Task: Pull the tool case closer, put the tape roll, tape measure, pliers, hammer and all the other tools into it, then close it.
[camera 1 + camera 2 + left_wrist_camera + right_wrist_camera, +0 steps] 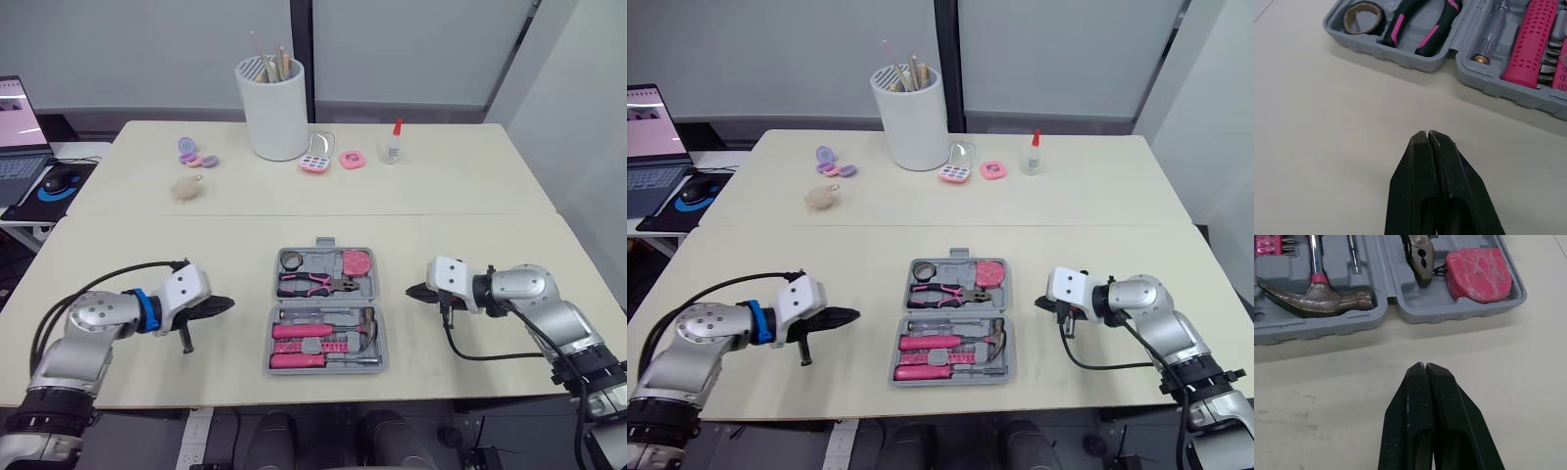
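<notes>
Looking down on a pale worktop [147,245]. A grey tool case [323,302] lies open and flat at centre, near the front edge, between the two arms. The far half holds the tape roll [291,259], pliers [315,285] and pink tape measure [356,262]. The near half holds the hammer [1317,297] plus pink-handled drivers and bits. No loose tool is seen on the worktop, so the step in hand is prob. closing the case.

Left claw [229,304]: fingers pressed together, holding nothing, low over the worktop near the case's left side, tip aimed at it. Right claw [411,290]: likewise pinched tight and empty, near the right side.

To do it well, hook a tip under the outer rim of one half and swing it over the hinge, w/ the other claw steadying the case so it doesn't skid. Lift slowly, since tools could tip out of their recesses.

Room: bare worktop on both sides and behind. A white pot [272,108], glue bottle [393,143] and small items sit well apart at the back. The front edge is near, so don't shove the case toward it.
</notes>
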Controlling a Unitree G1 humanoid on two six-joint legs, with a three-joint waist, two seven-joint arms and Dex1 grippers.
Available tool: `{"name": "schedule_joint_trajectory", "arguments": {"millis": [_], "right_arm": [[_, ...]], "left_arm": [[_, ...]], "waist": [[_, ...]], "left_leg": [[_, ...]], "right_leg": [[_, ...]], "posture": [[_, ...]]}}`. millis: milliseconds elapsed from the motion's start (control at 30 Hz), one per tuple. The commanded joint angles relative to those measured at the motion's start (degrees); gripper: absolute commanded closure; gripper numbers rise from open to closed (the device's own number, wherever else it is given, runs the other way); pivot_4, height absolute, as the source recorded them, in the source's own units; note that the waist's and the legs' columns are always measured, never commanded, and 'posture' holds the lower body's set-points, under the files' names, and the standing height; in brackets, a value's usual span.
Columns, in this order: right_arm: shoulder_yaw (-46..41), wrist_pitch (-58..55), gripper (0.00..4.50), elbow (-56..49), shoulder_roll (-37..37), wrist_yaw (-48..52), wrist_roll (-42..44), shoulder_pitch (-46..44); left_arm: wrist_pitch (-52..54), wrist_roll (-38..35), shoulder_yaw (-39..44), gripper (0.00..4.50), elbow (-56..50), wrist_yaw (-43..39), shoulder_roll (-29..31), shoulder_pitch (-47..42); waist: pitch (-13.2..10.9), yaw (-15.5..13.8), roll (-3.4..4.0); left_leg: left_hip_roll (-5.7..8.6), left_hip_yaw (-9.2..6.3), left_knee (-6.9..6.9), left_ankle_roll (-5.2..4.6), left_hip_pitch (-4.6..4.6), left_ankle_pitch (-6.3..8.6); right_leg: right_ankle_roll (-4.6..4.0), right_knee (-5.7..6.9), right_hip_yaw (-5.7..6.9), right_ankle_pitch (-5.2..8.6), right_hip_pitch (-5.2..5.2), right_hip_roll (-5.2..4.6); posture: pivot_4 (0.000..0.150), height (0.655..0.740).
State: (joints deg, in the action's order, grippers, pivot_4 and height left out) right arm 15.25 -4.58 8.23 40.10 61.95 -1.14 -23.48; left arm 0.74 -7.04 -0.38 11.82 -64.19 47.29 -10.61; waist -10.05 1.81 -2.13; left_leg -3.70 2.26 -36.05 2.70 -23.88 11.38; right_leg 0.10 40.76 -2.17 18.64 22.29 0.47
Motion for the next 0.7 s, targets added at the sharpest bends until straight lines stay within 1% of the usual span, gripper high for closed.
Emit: {"name": "schedule_joint_trajectory", "arguments": {"millis": [33, 333, 633, 700], "right_arm": [[0.65, 1.55, 4.47, 0.49, -0.6, -0.5, -1.36, -1.7], [3.03, 1.43, 4.47, 1.85, -3.78, -0.6, -3.53, -3.48], [6.0, 2.52, 4.47, 6.48, -7.48, -2.88, -7.37, -5.37], [6.96, 3.26, 4.47, 7.59, -8.28, -3.15, -8.23, -5.97]], "left_arm": [[0.27, 1.11, -1.29, 4.5, -0.4, 1.37, -1.13, -2.12], [0.69, 4.34, -5.61, 4.5, 1.79, 3.21, -4.09, -4.89], [0.92, 6.36, -8.67, 4.5, 5.17, 4.56, -7.14, -7.71], [0.28, 7.73, -10.25, 4.5, 6.14, 4.66, -8.15, -8.7]], "waist": [[0.0, -0.03, 0.0], [0.0, 0.02, 0.0], [0.0, 0.01, -0.01], [0.01, -0.04, -0.01]], "left_leg": [[0.01, 0.0, 0.0, 0.0, 0.0, 0.0], [0.03, -0.01, -0.02, 0.0, 0.01, 0.0], [0.04, -0.01, -0.03, 0.0, 0.01, 0.0], [0.04, -0.04, -0.03, 0.01, 0.01, 0.0]], "right_leg": [[0.0, 0.0, 0.0, 0.0, 0.0, 0.01], [-0.01, 0.05, -0.01, 0.0, 0.0, 0.22], [-0.01, 0.08, -0.02, -0.01, 0.0, 0.24], [-0.01, 0.09, 0.0, -0.01, 0.0, 0.24]], "posture": [[0.15, 0.74], [0.15, 0.74], [0.15, 0.74], [0.15, 0.74]]}}
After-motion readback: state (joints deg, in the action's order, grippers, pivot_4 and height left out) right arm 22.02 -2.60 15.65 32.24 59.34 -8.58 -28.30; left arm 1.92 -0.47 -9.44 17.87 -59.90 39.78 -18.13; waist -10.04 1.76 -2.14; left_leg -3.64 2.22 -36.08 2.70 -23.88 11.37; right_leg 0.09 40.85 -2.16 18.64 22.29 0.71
